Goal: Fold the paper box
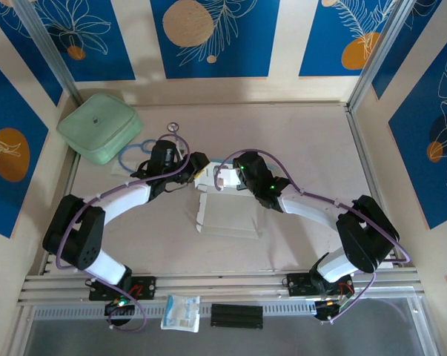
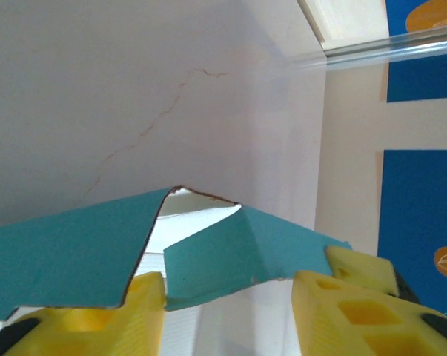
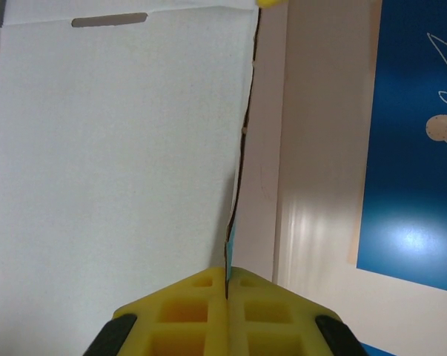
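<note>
Right gripper (image 3: 227,278) first: its yellow fingers are pressed tight together on a thin raised edge of the paper box (image 1: 227,219). In the right wrist view the cardboard stands edge-on right in the pinch, so it's clamped on a wall or flap, with the big white face stretching off to the left.

Left gripper (image 2: 227,297) is a different story. Its jaws are apart, roughly halfway, and a light blue flap sits in the gap between the two yellow fingers (image 2: 82,322). A second, longer blue flap lies over the left finger. I honestly can't tell whether either pad is pressing the cardboard or just sitting next to it, but it isn't a closed pinch.

From above, both grippers meet at the far edge of the box, just beside each other, about mid-table. The box is mostly flat, white side up, far end lifted where the grippers are.

The table (image 1: 305,148) is a pale, slightly pinkish board with a faint hairline crack in it. A green case (image 1: 101,126) sits at the far left corner, with a thin blue loop (image 1: 133,157) just in front of it. On the metal rail at the near edge there's a small packet (image 1: 180,311) and a black strip (image 1: 236,315) beside it. The walls (image 1: 208,37) are cream with deep blue panels, white leaf drawings and orange circles.
</note>
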Motion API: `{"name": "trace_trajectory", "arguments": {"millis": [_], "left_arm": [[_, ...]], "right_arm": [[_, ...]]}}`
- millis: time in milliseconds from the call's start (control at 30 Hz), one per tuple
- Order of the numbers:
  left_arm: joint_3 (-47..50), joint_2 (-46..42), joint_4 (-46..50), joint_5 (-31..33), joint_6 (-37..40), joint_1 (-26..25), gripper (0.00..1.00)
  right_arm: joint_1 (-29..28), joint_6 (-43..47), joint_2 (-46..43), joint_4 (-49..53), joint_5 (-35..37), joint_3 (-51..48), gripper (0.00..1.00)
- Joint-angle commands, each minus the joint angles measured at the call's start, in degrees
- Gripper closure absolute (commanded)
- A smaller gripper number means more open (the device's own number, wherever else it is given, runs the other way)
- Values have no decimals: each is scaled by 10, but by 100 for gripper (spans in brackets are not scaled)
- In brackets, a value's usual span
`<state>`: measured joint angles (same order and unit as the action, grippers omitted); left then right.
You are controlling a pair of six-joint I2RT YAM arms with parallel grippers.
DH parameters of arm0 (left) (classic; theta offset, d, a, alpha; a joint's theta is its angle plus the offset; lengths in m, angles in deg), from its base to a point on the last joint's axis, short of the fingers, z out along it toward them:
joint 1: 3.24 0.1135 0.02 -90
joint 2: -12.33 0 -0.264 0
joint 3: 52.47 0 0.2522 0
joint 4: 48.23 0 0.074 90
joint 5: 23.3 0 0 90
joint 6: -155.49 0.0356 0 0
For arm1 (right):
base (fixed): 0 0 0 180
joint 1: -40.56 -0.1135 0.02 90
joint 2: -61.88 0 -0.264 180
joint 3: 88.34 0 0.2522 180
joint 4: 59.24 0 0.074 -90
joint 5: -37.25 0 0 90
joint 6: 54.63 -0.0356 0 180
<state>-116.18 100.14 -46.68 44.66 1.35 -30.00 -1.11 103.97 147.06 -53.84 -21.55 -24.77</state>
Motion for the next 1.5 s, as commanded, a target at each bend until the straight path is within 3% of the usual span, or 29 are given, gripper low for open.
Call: {"name": "trace_trajectory", "arguments": {"millis": [0, 333, 1167, 1467], "left_arm": [[-21, -27, -7, 5, 16, 2, 46], [-25, -56, 67, 64, 60, 14, 40], [-53, 62, -40, -56, 5, 16, 59], [-53, 34, 42, -51, 45, 8, 59]], "right_arm": [[0, -10, -7, -4, -19, -3, 100], [15, -20, -12, 12, -26, -1, 100], [13, -40, 1, 20, -29, 14, 100], [13, -41, 10, 15, -20, 20, 100]]}}
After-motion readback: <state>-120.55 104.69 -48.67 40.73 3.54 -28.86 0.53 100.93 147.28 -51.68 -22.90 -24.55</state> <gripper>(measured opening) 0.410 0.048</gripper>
